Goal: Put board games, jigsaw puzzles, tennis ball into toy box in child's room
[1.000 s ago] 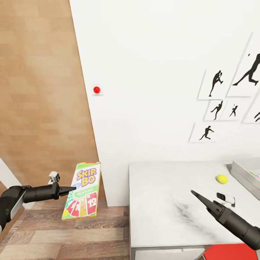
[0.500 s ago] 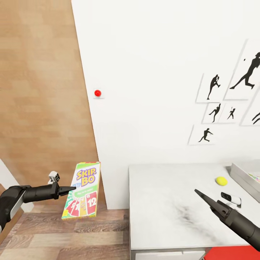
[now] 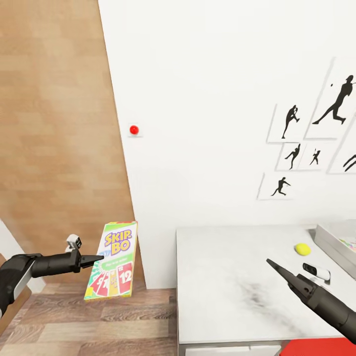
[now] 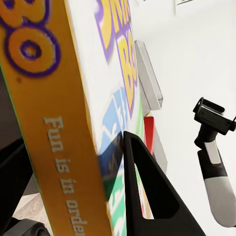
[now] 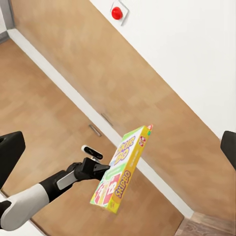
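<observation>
A green, white and red SKIP-BO board game [image 3: 112,260] hangs upright over the floor, left of the table [image 3: 222,282]. My left gripper [image 3: 99,258] is shut on its edge; the left wrist view has one finger [image 4: 147,187] against the box's printed face [image 4: 73,98]. The right wrist view takes in the same box [image 5: 120,169] and the left gripper [image 5: 101,169] from across. The tennis ball [image 3: 302,249] lies on the table near the grey toy box [image 3: 332,243] at the right edge. My right gripper [image 3: 271,263] is open above the table, left of the ball.
A white wall with a red button [image 3: 134,130] and black silhouette pictures [image 3: 296,143] stands behind the table. A wood panel [image 3: 54,123] rises on the left over plank floor [image 3: 99,316]. Something red [image 3: 316,347] sits below the table's front edge.
The whole picture has shifted down a little, so the camera moved. The right gripper has drifted slightly right. The left gripper still holds the SKIP-BO box in the same place.
</observation>
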### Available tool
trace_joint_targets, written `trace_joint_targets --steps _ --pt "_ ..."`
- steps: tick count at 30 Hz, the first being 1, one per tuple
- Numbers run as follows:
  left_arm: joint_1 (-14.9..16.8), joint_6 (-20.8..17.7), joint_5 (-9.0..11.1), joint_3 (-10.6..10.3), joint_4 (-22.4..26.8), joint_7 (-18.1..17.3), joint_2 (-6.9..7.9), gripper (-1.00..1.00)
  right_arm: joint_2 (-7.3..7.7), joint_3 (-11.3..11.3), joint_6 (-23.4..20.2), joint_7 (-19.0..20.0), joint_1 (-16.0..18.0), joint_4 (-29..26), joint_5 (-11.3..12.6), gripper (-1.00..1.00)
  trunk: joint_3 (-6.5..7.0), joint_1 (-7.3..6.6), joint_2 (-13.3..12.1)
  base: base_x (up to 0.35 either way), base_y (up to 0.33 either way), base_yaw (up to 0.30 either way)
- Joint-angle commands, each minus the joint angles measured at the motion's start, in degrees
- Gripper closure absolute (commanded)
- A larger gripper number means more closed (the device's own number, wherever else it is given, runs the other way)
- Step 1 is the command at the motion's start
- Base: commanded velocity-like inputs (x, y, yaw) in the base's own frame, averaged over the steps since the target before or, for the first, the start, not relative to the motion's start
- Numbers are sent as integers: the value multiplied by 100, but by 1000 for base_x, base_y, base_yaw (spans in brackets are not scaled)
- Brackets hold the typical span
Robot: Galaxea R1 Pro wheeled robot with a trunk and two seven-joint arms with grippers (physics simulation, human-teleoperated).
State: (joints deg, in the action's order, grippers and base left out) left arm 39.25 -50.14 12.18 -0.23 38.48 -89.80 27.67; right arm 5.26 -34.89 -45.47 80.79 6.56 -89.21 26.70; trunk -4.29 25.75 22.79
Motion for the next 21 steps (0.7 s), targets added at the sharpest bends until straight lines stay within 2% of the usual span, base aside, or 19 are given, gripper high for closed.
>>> trace_joint_targets --steps 1,21 --pt "4 -58 3 -8 2 -20 2 100 1 -5 -53 4 5 1 5 -100 -10 4 13 0 0 -129" --pt "4 -52 3 -6 2 -20 9 100 1 -9 -57 15 8 24 -7 -100 75 4 13 0 0 -241"
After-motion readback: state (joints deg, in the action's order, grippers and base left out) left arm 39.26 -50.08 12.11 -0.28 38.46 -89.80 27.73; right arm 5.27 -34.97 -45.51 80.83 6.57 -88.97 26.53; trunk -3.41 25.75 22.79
